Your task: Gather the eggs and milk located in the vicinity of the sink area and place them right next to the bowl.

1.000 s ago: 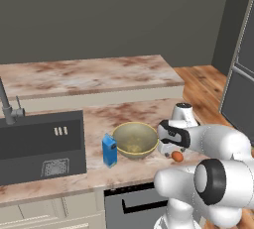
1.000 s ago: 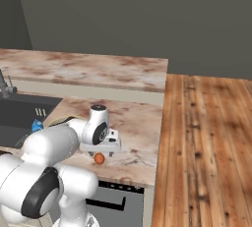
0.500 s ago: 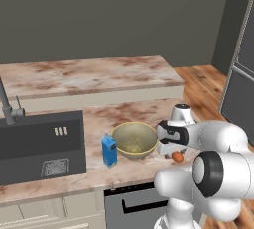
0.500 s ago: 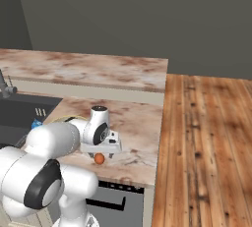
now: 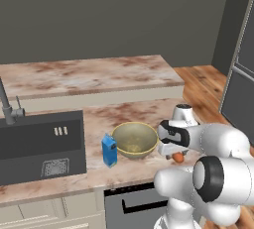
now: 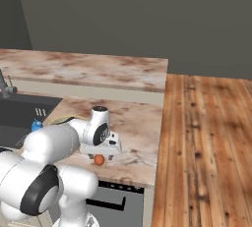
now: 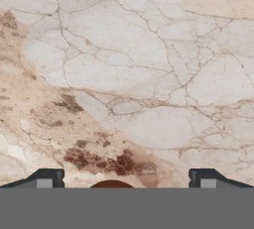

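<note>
Reddish-brown egg (image 5: 178,157) sits near the counter's front edge, just beside the bowl (image 5: 134,139), directly beneath your gripper (image 6: 100,153). Its jaws stand wide apart and hold nothing. The milk (image 5: 109,150) stands on the bowl's far side, toward the sink (image 5: 39,146).

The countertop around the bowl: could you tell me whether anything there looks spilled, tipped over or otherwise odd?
Nothing stands out. The blue milk carton stands upright beside the bowl, which sits level. A reddish-brown egg lies intact on the counter on the bowl's other side, under the open gripper. No spill shows.
</note>
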Controlling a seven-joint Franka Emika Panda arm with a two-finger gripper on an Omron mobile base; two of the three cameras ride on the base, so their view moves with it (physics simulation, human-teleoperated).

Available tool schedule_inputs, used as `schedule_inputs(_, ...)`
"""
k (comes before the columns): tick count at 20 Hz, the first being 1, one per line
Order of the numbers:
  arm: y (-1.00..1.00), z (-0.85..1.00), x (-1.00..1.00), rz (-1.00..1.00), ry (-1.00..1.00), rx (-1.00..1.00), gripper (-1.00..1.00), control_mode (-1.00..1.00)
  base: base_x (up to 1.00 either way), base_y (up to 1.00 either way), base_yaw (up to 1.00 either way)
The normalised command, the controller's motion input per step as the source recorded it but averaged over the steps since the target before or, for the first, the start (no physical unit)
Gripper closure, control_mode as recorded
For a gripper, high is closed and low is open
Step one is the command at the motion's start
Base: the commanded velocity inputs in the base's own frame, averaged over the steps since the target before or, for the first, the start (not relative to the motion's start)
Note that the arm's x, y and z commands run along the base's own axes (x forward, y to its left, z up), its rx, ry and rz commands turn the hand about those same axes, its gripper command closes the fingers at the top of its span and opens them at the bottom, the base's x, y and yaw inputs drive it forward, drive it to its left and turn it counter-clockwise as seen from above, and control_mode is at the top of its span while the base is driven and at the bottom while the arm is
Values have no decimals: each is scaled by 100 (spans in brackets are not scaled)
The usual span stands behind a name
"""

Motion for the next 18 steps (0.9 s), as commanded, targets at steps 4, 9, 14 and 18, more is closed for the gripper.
schedule_inputs(4, 14, -17, -13, -3, 0, -2, 100, -100, 0, 0, 0)
schedule_inputs(9, 8, -19, -13, -4, 0, -1, 100, -100, 0, 0, 0)
schedule_inputs(14, 2, -19, -8, -5, 0, 0, 100, -100, 0, 0, 0)
schedule_inputs(18, 0, 0, -1, -8, -6, 0, 100, -100, 0, 0, 0)
